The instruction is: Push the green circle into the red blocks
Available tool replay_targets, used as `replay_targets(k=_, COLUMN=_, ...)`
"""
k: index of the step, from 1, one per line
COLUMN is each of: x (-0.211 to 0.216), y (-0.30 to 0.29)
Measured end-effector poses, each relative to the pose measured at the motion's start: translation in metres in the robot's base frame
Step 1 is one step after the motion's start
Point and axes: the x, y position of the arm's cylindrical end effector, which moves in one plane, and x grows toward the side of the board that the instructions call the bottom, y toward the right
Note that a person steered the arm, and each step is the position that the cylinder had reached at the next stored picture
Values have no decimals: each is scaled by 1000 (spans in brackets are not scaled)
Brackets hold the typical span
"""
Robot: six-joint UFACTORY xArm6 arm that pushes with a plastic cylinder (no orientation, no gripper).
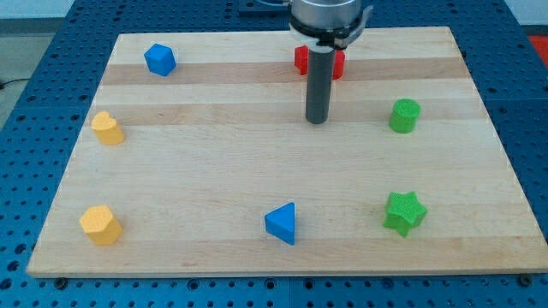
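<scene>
The green circle [404, 115] stands at the view's right, in the upper half of the wooden board. Red blocks [302, 60] sit near the board's top edge, partly hidden behind the rod, so their shapes cannot be made out. My tip [318, 121] rests on the board below the red blocks and to the left of the green circle, about a hundred pixels from it and not touching any block.
A green star [403, 212] lies at the lower right. A blue triangle [282, 223] lies at the bottom middle. A blue block [159, 59] is at the upper left. Two yellow blocks [107, 128] [100, 225] sit along the left edge.
</scene>
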Motion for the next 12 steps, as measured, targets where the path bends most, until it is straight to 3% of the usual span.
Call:
replay_targets(k=2, x=11, y=-2)
replay_targets(k=3, x=49, y=-6)
replay_targets(k=4, x=74, y=50)
replay_targets(k=8, x=50, y=144)
replay_targets(k=10, x=14, y=142)
replay_targets(k=12, x=-27, y=53)
